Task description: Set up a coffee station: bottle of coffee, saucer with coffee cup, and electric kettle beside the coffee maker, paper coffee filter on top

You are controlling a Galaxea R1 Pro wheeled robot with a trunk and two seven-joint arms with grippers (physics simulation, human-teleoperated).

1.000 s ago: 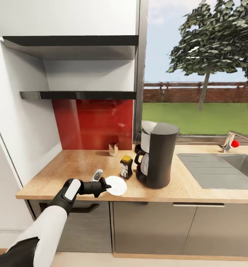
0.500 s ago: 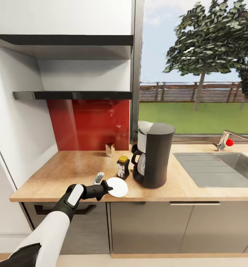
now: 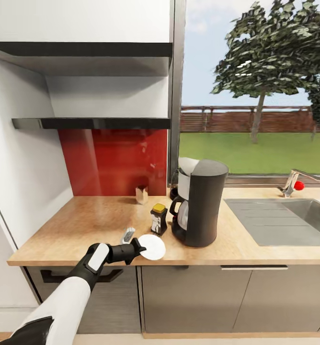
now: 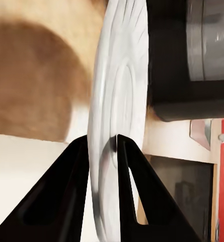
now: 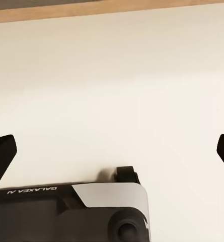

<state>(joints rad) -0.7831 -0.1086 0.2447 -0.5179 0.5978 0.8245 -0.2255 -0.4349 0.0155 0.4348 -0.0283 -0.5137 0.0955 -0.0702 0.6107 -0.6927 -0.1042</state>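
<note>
My left gripper (image 3: 140, 249) is shut on the rim of the white saucer (image 3: 153, 247), over the kitchen countertop (image 3: 83, 225) near its front edge. In the left wrist view the saucer (image 4: 117, 101) stands edge-on between the two black fingers (image 4: 66, 201). The coffee maker (image 3: 201, 203) stands to the right of the saucer, with the white paper coffee filter (image 3: 186, 166) on its top. The bottle of coffee (image 3: 158, 219) stands behind the saucer, just left of the machine. The black kitchen shelf (image 3: 90, 123) is bare. My right gripper (image 5: 112, 151) is open over pale floor.
A small tan box (image 3: 142, 194) stands at the red backsplash. A small metallic object (image 3: 127, 235) lies left of the saucer. A steel sink (image 3: 284, 220) with a faucet (image 3: 294, 181) lies to the right. A white wall closes the counter's left end.
The head view has shifted a little. My left gripper still holds the saucer, which has edged slightly toward the coffee maker.
</note>
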